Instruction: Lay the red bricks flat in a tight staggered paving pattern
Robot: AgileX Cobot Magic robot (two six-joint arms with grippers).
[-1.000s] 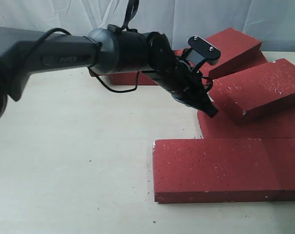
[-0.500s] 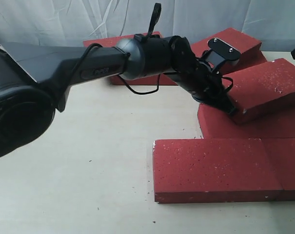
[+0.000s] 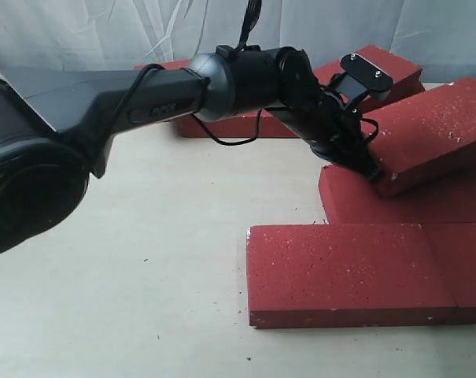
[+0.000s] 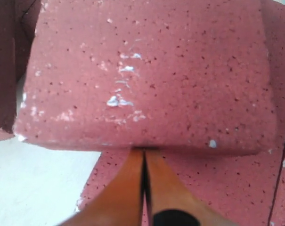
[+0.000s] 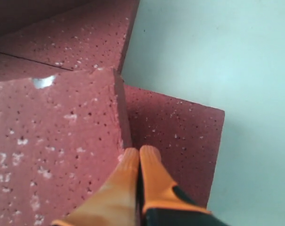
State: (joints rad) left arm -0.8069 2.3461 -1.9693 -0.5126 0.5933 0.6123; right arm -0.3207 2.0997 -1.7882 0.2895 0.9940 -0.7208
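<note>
The left claw (image 3: 369, 171) had its fingers pressed together and gripped nothing. Its tips were set against the low end face of the tilted brick (image 3: 430, 130). That brick lay propped at an angle on the flat brick beneath (image 3: 395, 203), at the right of the tabletop (image 3: 143, 260) and behind the front brick (image 3: 340, 272), which was laid flat. The right claw (image 5: 139, 151) was likewise closed and empty, with its tips at the edge of a raised brick (image 5: 52, 155). Whether this was the same brick could not be confirmed.

The step in hand appeared to be a push to raise the tilted brick further. The contact was best kept central on the end face, as the left wrist view showed it, so that the brick would rise without yawing. Force was to be applied slowly and along the brick's length. A low contact point risked the tips slipping under the face. The bricks laid flat were not to be disturbed.
</note>
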